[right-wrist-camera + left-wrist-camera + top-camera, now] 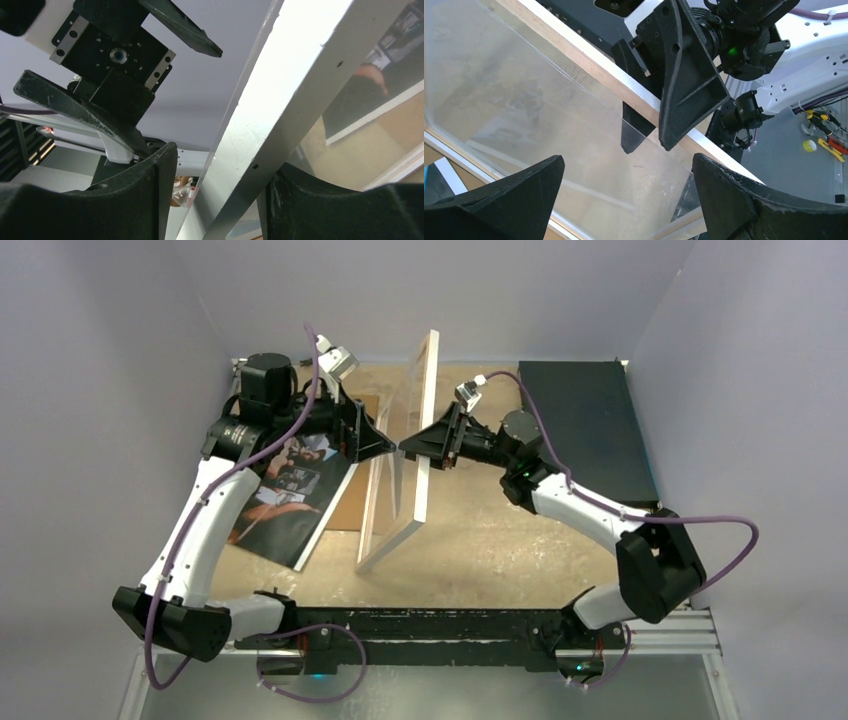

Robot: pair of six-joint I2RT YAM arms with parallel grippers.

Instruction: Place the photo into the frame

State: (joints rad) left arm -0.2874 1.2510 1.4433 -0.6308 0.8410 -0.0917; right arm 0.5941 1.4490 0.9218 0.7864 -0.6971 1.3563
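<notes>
frame [427,390] stands on its long bottom edge mid-table [500,540], tilted, top rail leaning toward the right side. right gripper [408,448] straddles the top rail, one finger each side, and looks pinched on it. afaict it's the only thing holding the frame up. right wrist view shows a thin sliver beside one finger [150,195], so the grip may be light. left gripper [388,447] is spread as wide as it goes and has nothing in it. its fingers [514,200] hang just off the pane, w/ the rail and the right gripper straight ahead. photo [290,495] lies flat left of the frame, under the left arm, partly on the brown backing board [345,508], apart from the frame. not in the frame yet.

risks, imo:
- one pinch point on a thin rail: frame can pivot or slip in the jaws, bottom edge skids on the table, whole thing flops. if it goes left it lands on the photo.
- the 2 grippers are nearly tip to tip. a left move fwd hits the pane or the right fingers, and a knock could twist the frame out.
- can't tell how firmly the pane sits. if it's loose, more tilt could let it slide.
- photo is glossy and flat on the board: hard to get a finger under, easy to crease, or the board gets shoved too.
- black mat [585,425] is well apart, no issue.
</notes>
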